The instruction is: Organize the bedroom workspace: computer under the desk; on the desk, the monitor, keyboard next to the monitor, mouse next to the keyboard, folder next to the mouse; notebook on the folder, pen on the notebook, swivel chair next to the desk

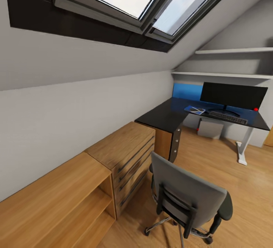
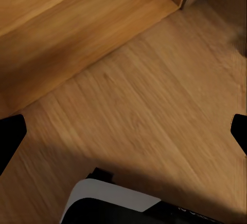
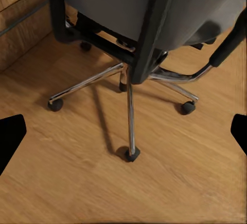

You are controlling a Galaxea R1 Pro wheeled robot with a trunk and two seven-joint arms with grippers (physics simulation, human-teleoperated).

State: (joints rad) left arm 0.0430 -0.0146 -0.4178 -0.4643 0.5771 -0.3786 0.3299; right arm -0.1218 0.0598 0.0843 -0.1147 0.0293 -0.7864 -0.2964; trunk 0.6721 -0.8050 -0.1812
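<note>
The black-topped desk [image 1: 163, 115] stands at the far right under the sloped wall. On it are the monitor [image 1: 233, 95], the keyboard [image 1: 227, 117] in front of it, and the blue folder [image 1: 194, 109] to the keyboard's left with a pale notebook lying on it. The pen and mouse are too small to make out. The computer [image 1: 210, 128], a pale grey box, sits under the desk. The swivel chair [image 1: 189, 196] stands close in front of me, its back toward me and apart from the desk. My right gripper [image 3: 123, 134] is open over the floor behind the swivel chair's chrome base [image 3: 128, 80]. My left gripper [image 2: 123, 134] is open above bare floor.
A low light-wood cabinet [image 1: 113, 153] with drawers and open shelves runs along the left wall up to the desk. Two wall shelves [image 1: 227, 74] hang above the monitor. Open wood floor [image 1: 242, 202] lies right of the chair. My own white-and-black base [image 2: 113, 203] is under the left gripper.
</note>
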